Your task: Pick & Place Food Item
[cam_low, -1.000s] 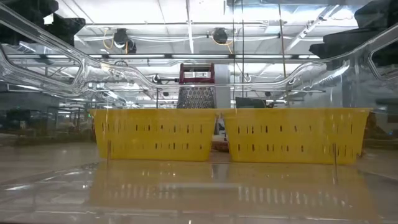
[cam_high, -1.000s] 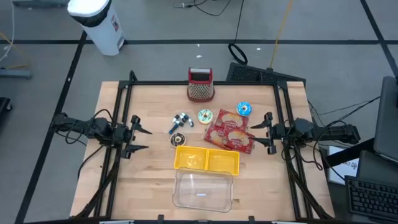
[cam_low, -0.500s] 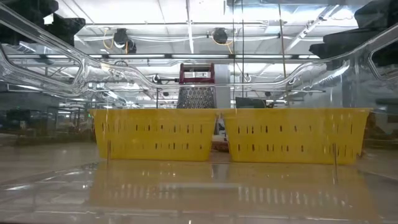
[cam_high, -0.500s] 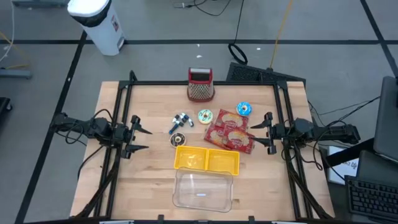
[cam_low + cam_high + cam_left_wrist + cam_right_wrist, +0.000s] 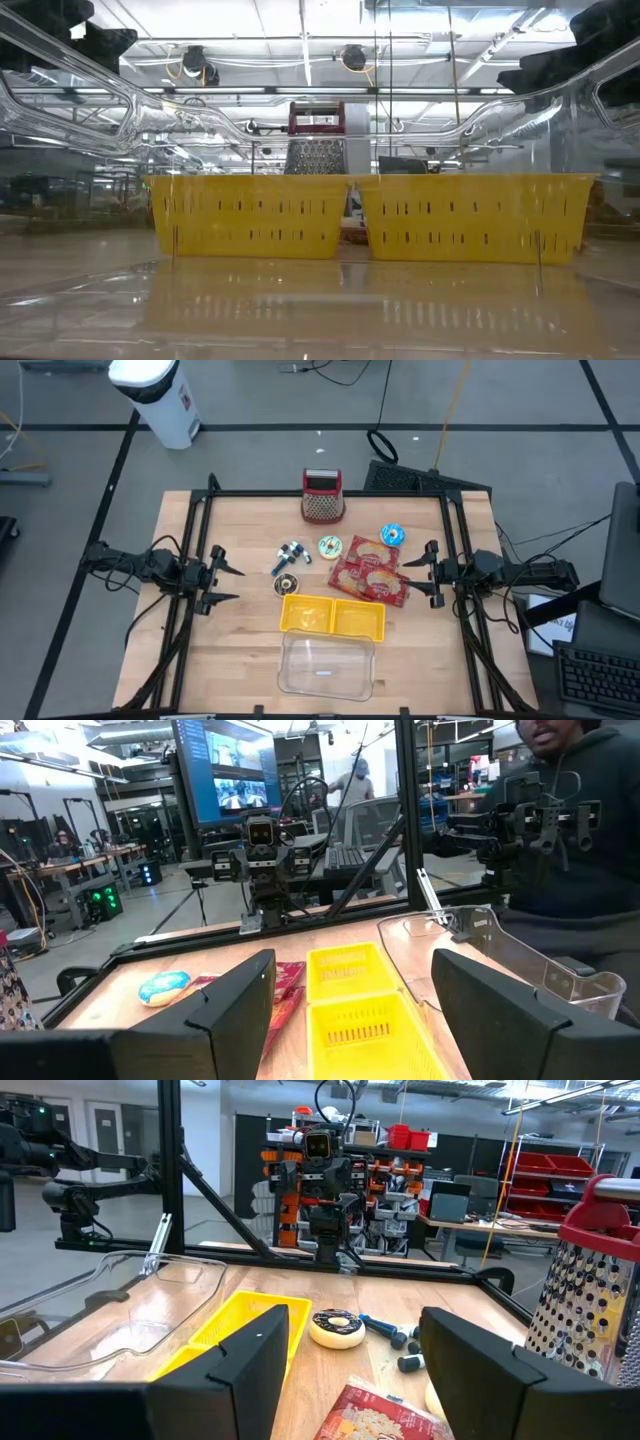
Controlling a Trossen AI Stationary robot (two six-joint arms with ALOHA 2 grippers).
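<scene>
Well, nothing has changed over the last second: same layout, same pose, so the job has not started and every choice is open to me.

Biggest first. My tabletop [image 5: 240, 650] carries everything between my two arms. Nearest the front edge, well clear of both tools, lies the clear plastic tub [image 5: 326, 665], and touching its far side is the yellow two-compartment basket [image 5: 333, 616], both halves bare from above. Just beyond the basket, close ahead of my right tool [image 5: 427, 574], lie the red snack packets [image 5: 371, 573], the likeliest food item for me. At the far edge stands the red-topped grater [image 5: 322, 497], well away from either tool.

Smaller things now: a pale-green-iced doughnut [image 5: 330, 547] sits just beside the packets on the side toward my left tool [image 5: 222, 577], and a blue-iced doughnut [image 5: 391, 536] rests beyond them, nearer my right tool. A blue-and-grey gadget [image 5: 291, 554] and a small dark round piece [image 5: 286, 586] lie mid-table, closer to my left tool.

Both tools hang at the table's sides, fingers partly open, holding nothing. My reckoning: the right tool has the shorter reach to the packets, then the basket is a short carry.
</scene>
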